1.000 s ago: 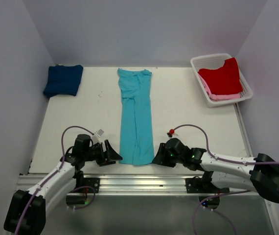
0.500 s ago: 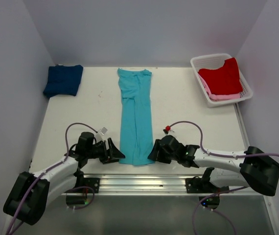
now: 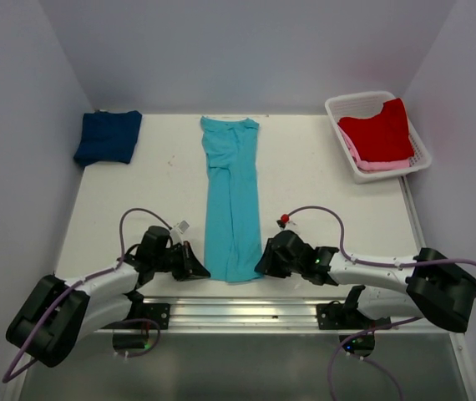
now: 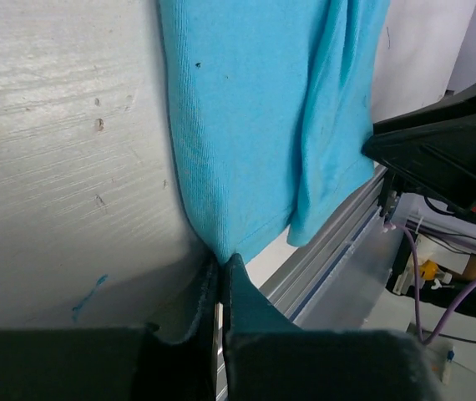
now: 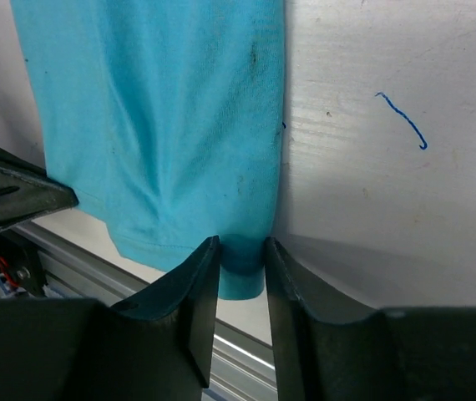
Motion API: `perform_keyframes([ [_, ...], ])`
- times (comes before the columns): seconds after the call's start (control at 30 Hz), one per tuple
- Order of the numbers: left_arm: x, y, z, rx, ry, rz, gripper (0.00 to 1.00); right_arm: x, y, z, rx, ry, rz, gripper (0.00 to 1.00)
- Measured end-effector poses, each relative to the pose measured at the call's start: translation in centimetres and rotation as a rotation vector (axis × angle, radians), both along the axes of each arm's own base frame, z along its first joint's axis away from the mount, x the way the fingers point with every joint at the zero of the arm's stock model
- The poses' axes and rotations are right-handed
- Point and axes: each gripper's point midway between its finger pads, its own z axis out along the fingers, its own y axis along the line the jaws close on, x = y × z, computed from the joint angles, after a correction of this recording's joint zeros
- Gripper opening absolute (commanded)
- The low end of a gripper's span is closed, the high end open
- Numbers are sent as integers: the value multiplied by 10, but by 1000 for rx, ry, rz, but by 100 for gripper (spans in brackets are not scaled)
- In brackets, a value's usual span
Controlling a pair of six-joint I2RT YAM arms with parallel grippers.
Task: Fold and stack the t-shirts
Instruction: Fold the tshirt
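Step in hand: cross-fold of turquoise t-shirt (image 3: 232,200), lying as a long strip down centre of table (image 3: 138,192), hem at near edge. L gripper (image 3: 194,269) pinched onto left hem corner; R gripper (image 3: 265,266) straddles right corner, cloth filling the gap, still closing. Both arms low, angled inward. Next move, prob.: lift corners evenly, carry hem toward collar.

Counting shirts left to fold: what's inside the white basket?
The white basket holds a red t-shirt on top, with a pink t-shirt under it showing only along its near edge. Anything beneath those is covered.
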Motion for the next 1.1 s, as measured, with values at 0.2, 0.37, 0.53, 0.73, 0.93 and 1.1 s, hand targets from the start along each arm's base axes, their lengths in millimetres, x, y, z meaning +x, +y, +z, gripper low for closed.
perform_keyframes([
  [0.2,2,1,1,5,-19,11,0,-1,1,1,5,-2,9,0],
  [0.37,1,2,4,-7,-50,12,0,-5,5,4,23,-1,34,0],
  [0.53,10,2,27,-25,-173,27,0,-9,9,20,57,-37,72,0],
  [0.73,36,1,64,-22,-331,57,0,4,13,52,56,-137,88,0],
  [0.93,55,9,55,74,-365,95,0,34,12,77,-20,-260,59,0],
  [1.1,78,18,50,157,-425,150,0,72,1,70,-140,-297,13,0],
])
